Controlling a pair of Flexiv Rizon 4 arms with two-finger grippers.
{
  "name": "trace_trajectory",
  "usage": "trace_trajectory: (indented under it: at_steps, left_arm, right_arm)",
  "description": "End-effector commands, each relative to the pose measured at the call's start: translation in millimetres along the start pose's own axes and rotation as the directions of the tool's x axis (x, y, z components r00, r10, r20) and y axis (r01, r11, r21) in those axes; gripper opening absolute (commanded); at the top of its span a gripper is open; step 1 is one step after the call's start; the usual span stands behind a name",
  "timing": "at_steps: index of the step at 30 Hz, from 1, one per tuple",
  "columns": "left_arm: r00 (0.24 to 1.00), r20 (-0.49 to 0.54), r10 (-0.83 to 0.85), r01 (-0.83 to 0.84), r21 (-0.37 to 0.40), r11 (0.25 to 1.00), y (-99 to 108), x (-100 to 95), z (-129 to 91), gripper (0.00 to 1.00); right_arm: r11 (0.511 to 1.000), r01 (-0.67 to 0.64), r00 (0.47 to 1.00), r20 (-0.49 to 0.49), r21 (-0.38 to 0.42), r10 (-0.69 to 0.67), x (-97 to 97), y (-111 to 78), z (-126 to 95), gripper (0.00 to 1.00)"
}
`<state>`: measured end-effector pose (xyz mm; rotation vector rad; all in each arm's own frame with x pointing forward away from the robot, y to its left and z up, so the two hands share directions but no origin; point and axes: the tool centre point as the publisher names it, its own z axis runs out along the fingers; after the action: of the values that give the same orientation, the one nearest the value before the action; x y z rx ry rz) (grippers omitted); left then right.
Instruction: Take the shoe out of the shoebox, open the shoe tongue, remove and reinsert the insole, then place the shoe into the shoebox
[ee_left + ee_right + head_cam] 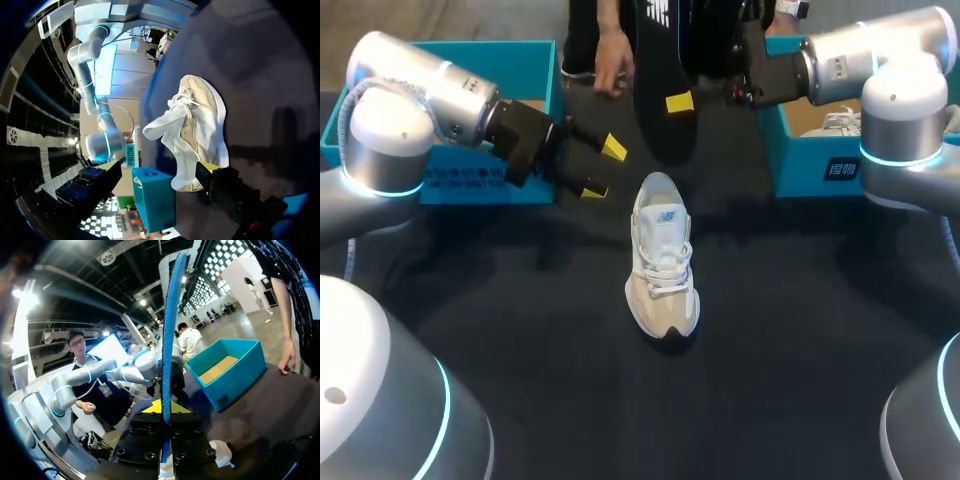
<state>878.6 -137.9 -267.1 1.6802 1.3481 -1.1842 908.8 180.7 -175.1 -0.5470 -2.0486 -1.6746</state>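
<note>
Right gripper point(680, 101) clamped on insole point(656, 60), 12 o'clock of shoe point(663, 260); left gripper point(603, 168) apart, empty. Risk: narrow pinch, insole may slip.

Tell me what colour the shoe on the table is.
The shoe is white and beige, clearest in the head view.

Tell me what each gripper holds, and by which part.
Right gripper is shut on the insole, pinching its flat faces near one edge. Left gripper is open and holds nothing.
</note>
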Motion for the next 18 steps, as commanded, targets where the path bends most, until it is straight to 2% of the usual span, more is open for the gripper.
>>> trace_trajectory:
  at_steps: [1,3,9,18]
  left_arm:
    - [1.000,0.000,-0.005,0.005,0.003,1.000,3,4.0,-3,1.00]
    - [1.000,0.000,-0.009,0.009,0.002,1.000,3,5.8,-4,1.00]
    - [0.999,-0.002,-0.041,0.041,0.005,0.999,5,8.6,-8,1.00]
    - [0.992,-0.005,-0.126,0.126,0.026,0.992,1,11.0,-11,1.00]
  right_arm:
    - [1.000,0.000,1.000,0.000,0.001,0.000,-0.7,0.4,1,0.00]
    - [1.000,0.000,1.000,0.000,0.001,0.000,-0.7,0.4,1,0.00]
    - [1.000,0.022,1.000,0.020,-0.018,-0.022,-21.0,-10.4,3,0.00]
    - [0.999,0.038,0.999,0.003,-0.002,-0.038,-40.5,-26.2,5,0.00]
